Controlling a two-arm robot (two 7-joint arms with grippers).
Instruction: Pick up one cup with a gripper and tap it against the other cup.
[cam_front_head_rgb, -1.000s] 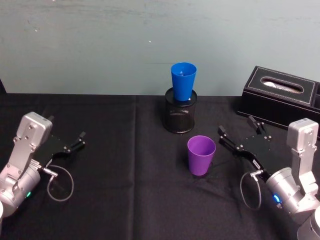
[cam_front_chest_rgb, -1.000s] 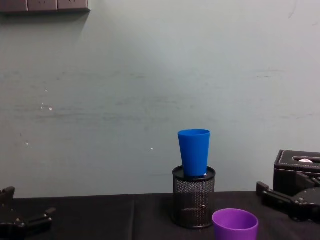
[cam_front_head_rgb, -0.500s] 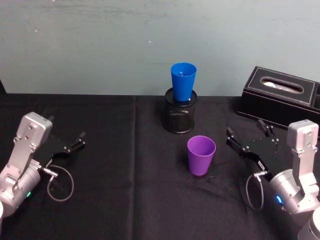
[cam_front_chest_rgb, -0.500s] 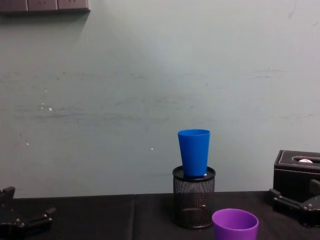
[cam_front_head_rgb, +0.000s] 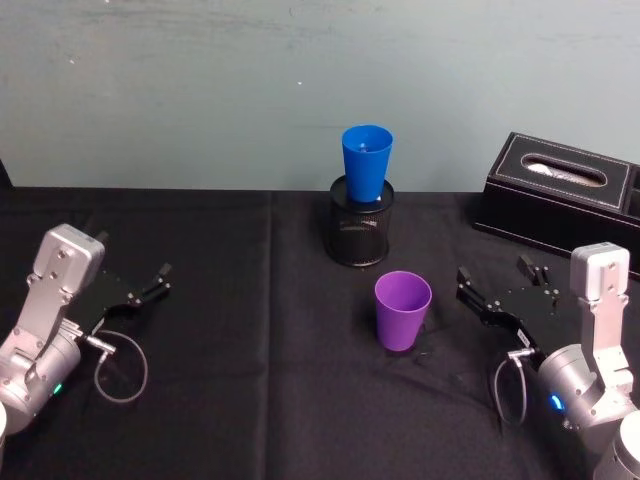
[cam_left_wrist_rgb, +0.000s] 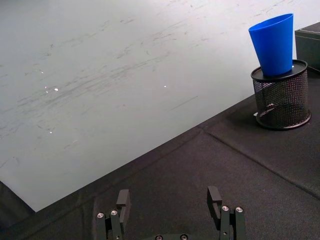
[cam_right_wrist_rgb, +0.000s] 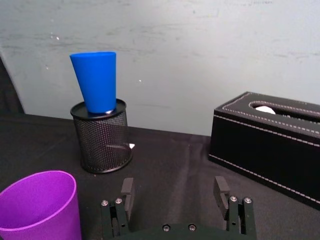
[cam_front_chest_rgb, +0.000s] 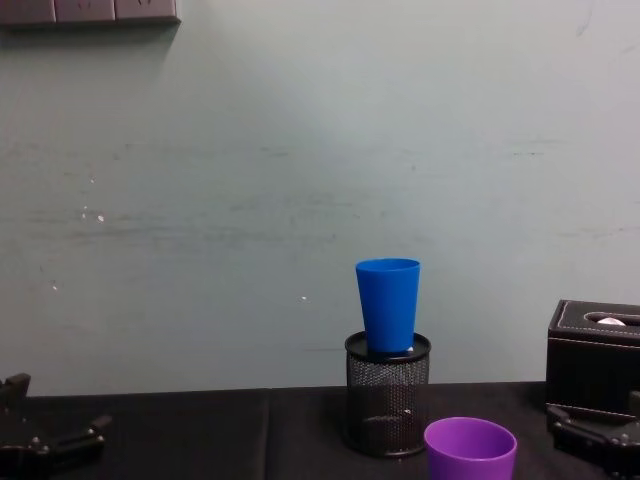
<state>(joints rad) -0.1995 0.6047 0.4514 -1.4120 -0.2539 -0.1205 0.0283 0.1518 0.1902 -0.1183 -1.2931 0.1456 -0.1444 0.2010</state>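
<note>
Standing upright on the black tablecloth, the purple cup is tapered, smooth plastic with a plain round rim, its mouth open upward. Behind it, the blue cup is about the same size and tapered, bright glossy plastic, seated base-down on the upturned bottom of a black wire-mesh pen holder near the pale green wall. The 2 cups are apart, with a strip of bare cloth between the purple one and the holder.

The right gripper lies low over the cloth just to the right of the purple cup, its 2 long black jaws spread wide and holding nothing; the right wrist view shows the purple cup off to one side of the jaws, not between them. A black leather-look tissue box with pale stitching sits behind that arm, near the table's right edge.

The left gripper rests far to the left, jaws apart and empty, well clear of both cups. Open cloth stretches between it and the cups.
</note>
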